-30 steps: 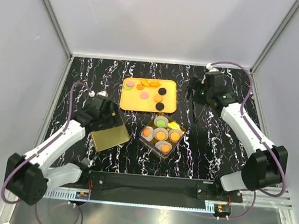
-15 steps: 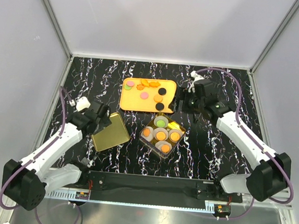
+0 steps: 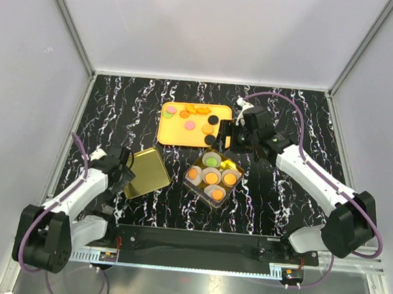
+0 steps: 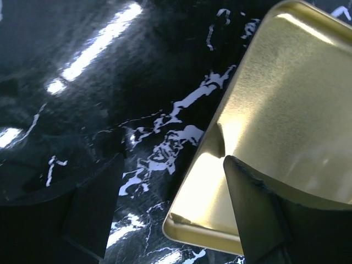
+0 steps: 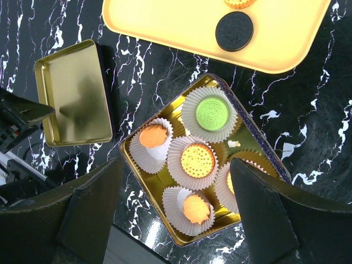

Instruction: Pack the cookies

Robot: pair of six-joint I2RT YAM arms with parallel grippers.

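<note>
- Left gripper (image 4: 173,159), mine: fingers spread, nothing held. One finger is over the gold lid (image 4: 286,110), the other over bare desk (image 4: 82,110), toward the near-left corner.
- Right gripper (image 5: 176,165): my fingers are wide apart and empty, hovering above the gold tin (image 3: 233,166) at mid-desk.
- Several cookies (image 5: 198,159) sit in white paper cups (image 5: 157,158) inside the tin, one green and the others orange.
- More cookies lie loose on the orange tray (image 3: 173,135) toward the far edge: orange, pink, green and black.
</note>
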